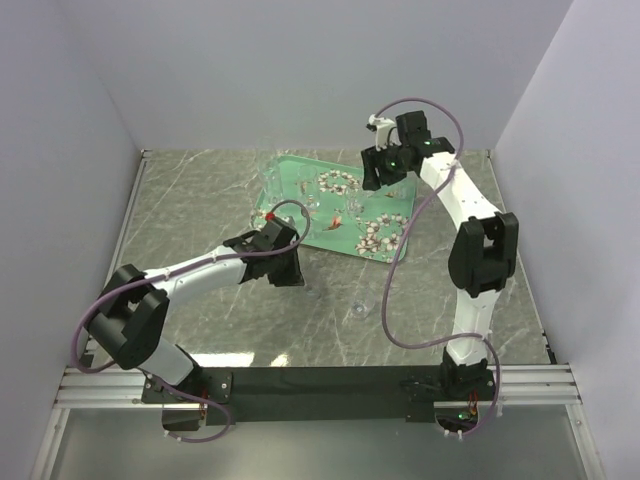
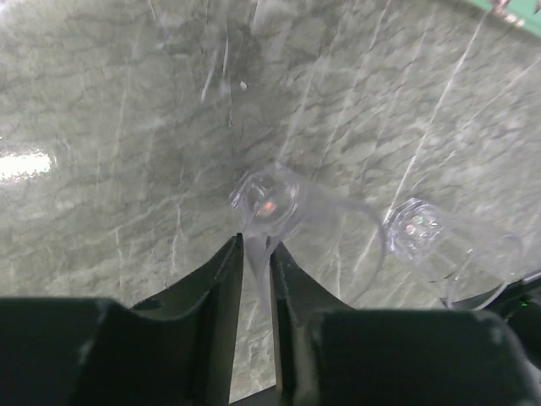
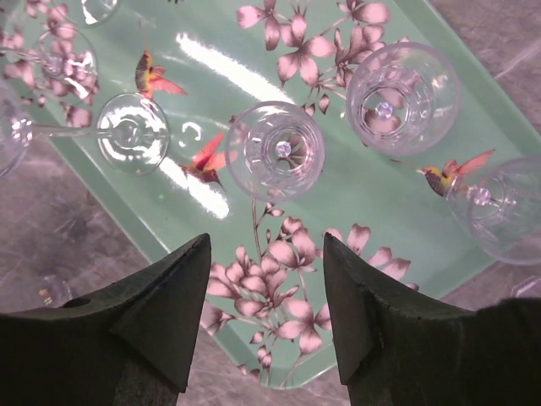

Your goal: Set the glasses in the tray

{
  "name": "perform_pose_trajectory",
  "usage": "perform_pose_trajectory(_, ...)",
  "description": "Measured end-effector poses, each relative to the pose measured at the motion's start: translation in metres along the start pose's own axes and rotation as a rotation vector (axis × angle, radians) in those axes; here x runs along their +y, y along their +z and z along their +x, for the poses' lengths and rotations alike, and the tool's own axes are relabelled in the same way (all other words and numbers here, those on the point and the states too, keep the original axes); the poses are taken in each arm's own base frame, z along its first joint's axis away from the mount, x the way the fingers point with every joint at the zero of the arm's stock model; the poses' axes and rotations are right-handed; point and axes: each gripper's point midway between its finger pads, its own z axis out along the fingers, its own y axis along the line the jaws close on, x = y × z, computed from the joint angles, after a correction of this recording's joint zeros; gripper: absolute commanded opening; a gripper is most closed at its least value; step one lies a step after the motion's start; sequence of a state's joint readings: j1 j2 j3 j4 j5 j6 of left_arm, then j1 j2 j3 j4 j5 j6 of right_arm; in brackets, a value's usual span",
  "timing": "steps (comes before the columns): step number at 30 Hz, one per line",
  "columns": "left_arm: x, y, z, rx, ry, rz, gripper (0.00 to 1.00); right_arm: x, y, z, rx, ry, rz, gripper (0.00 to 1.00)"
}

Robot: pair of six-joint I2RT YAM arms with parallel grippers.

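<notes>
The mint-green flowered tray lies at the back middle of the table and fills the right wrist view. Several clear glasses stand in it, among them one just ahead of my fingers and another to its right. A stemmed glass stands upright at the left. My right gripper hangs open and empty above the tray's near corner. My left gripper is shut on a clear glass over the bare table, in front of the tray.
A second clear glass is to the right of the held one in the left wrist view. One small glass stands alone on the grey marble table. White walls close in the back and both sides.
</notes>
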State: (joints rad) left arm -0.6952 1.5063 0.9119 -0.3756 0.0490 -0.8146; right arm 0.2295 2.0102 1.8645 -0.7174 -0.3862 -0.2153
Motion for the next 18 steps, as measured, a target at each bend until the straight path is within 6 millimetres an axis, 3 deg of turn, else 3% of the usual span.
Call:
perform_pose_trajectory(5,0.000,0.002,0.006,0.016,0.058,-0.049,0.00,-0.002,-0.025,-0.002,-0.040,0.003,-0.026,0.63)
perform_pose_trajectory(12,-0.010,-0.006,0.001,-0.023,0.150,-0.104,0.00,-0.006,-0.058,0.000,-0.093,0.027,-0.052,0.63)
perform_pose_trajectory(18,-0.038,-0.020,-0.030,-0.100,0.229,-0.123,0.00,-0.021,-0.092,0.010,-0.146,0.061,-0.038,0.63)
